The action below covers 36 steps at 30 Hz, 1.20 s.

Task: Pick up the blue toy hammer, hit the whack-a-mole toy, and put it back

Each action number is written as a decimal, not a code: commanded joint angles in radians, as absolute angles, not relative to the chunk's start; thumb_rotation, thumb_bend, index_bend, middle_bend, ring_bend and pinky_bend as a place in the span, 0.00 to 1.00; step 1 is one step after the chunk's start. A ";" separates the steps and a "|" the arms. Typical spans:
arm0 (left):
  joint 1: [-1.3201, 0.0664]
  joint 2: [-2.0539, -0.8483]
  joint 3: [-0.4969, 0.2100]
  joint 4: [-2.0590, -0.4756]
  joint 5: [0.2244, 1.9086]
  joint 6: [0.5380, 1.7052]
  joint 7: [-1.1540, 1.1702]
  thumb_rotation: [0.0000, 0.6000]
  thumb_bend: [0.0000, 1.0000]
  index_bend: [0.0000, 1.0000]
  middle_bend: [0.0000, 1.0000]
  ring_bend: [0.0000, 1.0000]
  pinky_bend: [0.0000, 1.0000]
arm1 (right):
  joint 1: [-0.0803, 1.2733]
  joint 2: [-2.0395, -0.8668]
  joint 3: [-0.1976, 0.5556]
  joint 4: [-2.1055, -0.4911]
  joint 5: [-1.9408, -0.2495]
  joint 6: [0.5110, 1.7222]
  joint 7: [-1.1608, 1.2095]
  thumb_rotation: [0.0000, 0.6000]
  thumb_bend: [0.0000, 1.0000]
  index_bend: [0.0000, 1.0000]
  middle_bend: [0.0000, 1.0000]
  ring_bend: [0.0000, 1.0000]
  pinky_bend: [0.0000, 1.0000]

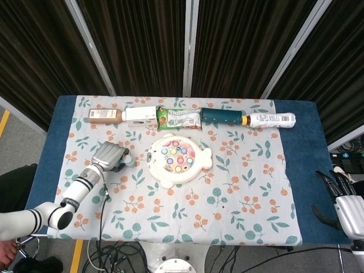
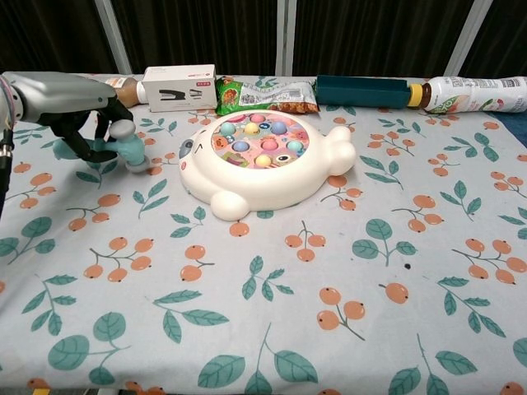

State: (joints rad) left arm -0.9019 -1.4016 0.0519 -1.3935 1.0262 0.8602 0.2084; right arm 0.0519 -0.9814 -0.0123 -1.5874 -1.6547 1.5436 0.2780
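the left hand (image 2: 82, 123) sits at the left edge of the chest view, low over the patterned tablecloth (image 2: 272, 313), its fingers wrapped around the handle of the blue toy hammer (image 2: 123, 148); the hammer's grey head points toward the centre and its lower end is down at the cloth. in the head view the same hand (image 1: 109, 157) appears left of centre, with a bit of the blue handle showing at its right side. the whack-a-mole toy (image 2: 263, 164), a white animal-shaped base with a ring of coloured pegs on top, lies in the middle of the frame, to the right of the hammer and apart from it. along the top edge of the cloth runs a row of things: a brown bottle (image 1: 104, 115), a white stapler box (image 2: 179, 87), a green snack packet (image 2: 263, 94), a dark teal tube (image 2: 362, 90) and a white-labelled bottle (image 2: 478, 94). the right hand (image 1: 341, 199) shows only in the lower right corner of the head view, off the table, fingers spread and holding nothing.
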 commanded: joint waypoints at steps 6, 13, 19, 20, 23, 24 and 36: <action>-0.864 -1.435 0.027 -1.336 1.087 0.844 0.161 1.00 0.48 0.53 0.53 0.39 0.51 | 0.050 -0.978 -0.012 -1.594 -1.651 1.544 0.272 1.00 0.22 0.07 0.18 0.00 0.00; -0.843 -1.429 0.014 -1.343 1.125 0.845 0.162 1.00 0.42 0.48 0.50 0.36 0.51 | 0.050 -0.976 -0.013 -1.601 -1.654 1.545 0.265 1.00 0.22 0.07 0.18 0.00 0.00; -0.834 -1.429 0.003 -1.342 1.127 0.826 0.179 1.00 0.38 0.44 0.47 0.35 0.51 | 0.048 -0.976 -0.013 -1.601 -1.654 1.548 0.265 1.00 0.22 0.07 0.18 0.00 0.00; -0.833 -1.430 0.002 -1.343 1.124 0.821 0.186 1.00 0.37 0.44 0.47 0.34 0.51 | 0.047 -0.976 -0.014 -1.601 -1.655 1.549 0.265 1.00 0.22 0.07 0.18 0.00 0.00; -0.828 -1.431 -0.001 -1.350 1.122 0.819 0.203 1.00 0.35 0.42 0.45 0.33 0.50 | 0.046 -0.976 -0.014 -1.602 -1.656 1.552 0.264 1.00 0.22 0.07 0.18 0.00 0.00; -0.825 -1.431 -0.002 -1.353 1.122 0.821 0.208 1.00 0.34 0.41 0.45 0.32 0.50 | 0.046 -0.976 -0.014 -1.603 -1.656 1.552 0.264 1.00 0.22 0.07 0.18 0.00 0.00; -0.799 -1.415 -0.021 -1.395 1.116 0.838 0.250 1.00 0.31 0.23 0.32 0.22 0.45 | 0.046 -0.974 -0.013 -1.605 -1.659 1.555 0.261 1.00 0.22 0.07 0.18 0.00 0.00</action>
